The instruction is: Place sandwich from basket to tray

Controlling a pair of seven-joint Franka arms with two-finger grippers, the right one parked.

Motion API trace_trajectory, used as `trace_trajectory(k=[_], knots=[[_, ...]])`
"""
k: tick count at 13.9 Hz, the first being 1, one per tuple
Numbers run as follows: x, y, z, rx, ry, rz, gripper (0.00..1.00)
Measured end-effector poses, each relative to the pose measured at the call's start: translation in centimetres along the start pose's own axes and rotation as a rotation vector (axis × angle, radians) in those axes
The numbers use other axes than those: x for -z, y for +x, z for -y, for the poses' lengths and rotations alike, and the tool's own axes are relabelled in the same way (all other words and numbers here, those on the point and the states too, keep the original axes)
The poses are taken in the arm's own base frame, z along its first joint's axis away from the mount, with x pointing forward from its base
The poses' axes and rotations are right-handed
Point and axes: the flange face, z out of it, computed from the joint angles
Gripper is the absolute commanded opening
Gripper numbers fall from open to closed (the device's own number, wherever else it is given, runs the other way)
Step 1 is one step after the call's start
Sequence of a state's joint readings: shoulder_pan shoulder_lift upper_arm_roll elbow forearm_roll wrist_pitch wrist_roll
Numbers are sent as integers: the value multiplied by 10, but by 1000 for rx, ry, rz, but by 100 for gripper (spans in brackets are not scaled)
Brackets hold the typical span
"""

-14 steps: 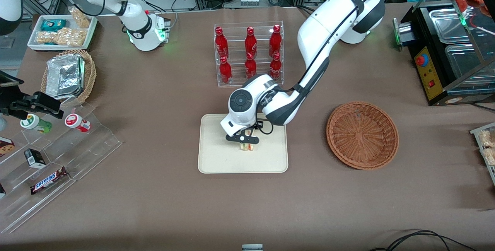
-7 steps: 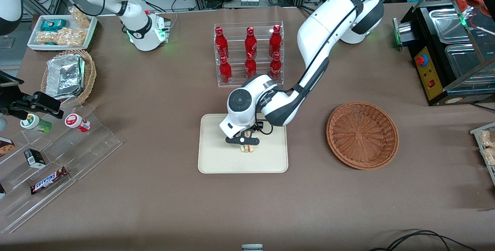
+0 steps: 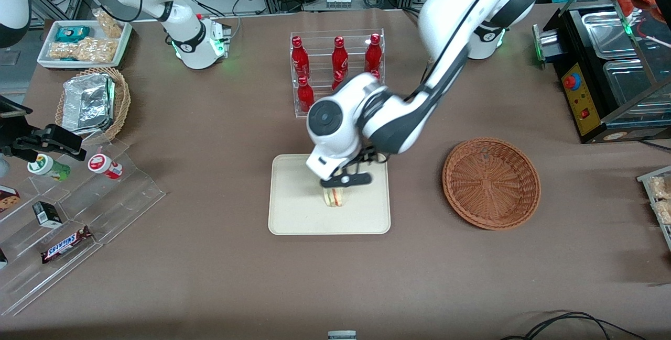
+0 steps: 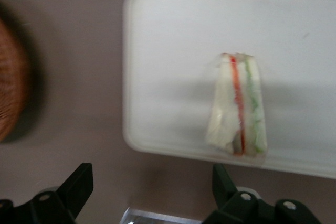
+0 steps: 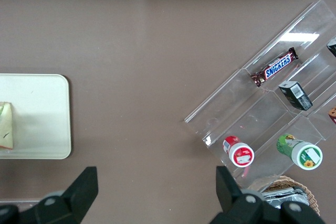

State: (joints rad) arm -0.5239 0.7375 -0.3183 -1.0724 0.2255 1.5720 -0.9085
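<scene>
The sandwich (image 3: 335, 198) is seen lying on the cream tray (image 3: 293, 214), free of any grip, with its pale bread and red and green filling layers turned upward in the wrist view (image 4: 238, 107). A second ago it was held between the fingers just above the tray surface; half a second ago the gripper was at the same low height over it. Now the gripper (image 3: 346, 179) has been raised clear and is carried above the sandwich, nearer the bottle rack (image 3: 338, 70). Its fingers (image 4: 79, 182) are spread wide, with nothing between them, and the sandwich is seen well apart from both tips.

The brown wicker basket (image 3: 491, 183) toward the working arm's end of the table is seen with nothing in it.

From this, the release is judged to be done and the task is judged to be essentially complete: the sandwich is inside the tray's rim, near the middle of the tray in the front view, and seems settled on its side. What is left is judged to be only the withdrawal of the arm, which should be carried upward so the sandwich is not brushed.
</scene>
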Motion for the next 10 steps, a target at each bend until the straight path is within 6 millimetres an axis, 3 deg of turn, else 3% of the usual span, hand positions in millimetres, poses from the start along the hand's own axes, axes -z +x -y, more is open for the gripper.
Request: trace_trajectory(k=[2,4,8,10], knots=[[61,5,72,6,-11,64,100],[93,10,155,-22,2,120,100],[107,29,309,-43,4,241,100],[108,36,367,-31,-37,288,100]])
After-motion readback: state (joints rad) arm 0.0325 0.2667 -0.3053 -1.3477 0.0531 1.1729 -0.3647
